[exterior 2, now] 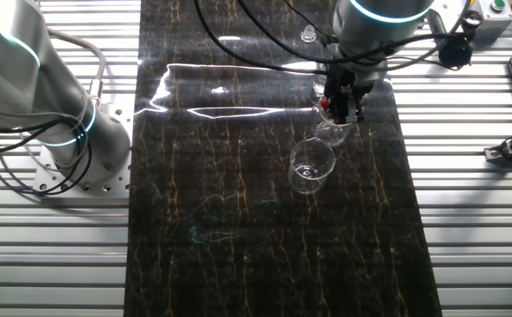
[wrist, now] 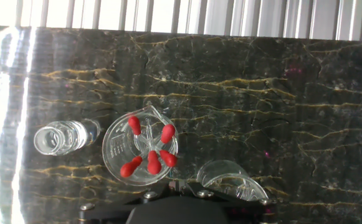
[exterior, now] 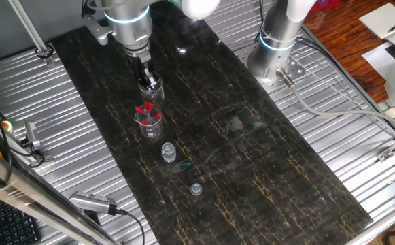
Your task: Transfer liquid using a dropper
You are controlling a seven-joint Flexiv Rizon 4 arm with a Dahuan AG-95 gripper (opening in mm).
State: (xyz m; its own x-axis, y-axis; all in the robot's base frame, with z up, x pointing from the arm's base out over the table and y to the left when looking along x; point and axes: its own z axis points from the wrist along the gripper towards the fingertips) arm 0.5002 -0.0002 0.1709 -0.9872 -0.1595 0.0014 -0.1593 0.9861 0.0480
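Note:
Several droppers with red rubber tops stand in a clear beaker left of centre in the hand view. They also show in one fixed view. A second clear beaker stands beside it, with no dropper in it. My gripper hangs above the table between the two beakers, its fingers drawn together with nothing seen between them. In one fixed view the gripper is just over the second beaker. In the other fixed view the gripper partly hides the droppers' beaker.
A small clear vial stands beyond the droppers' beaker, and its loose cap lies further along the dark marble strip. A second robot base stands at the table's far side. Ribbed metal flanks the strip.

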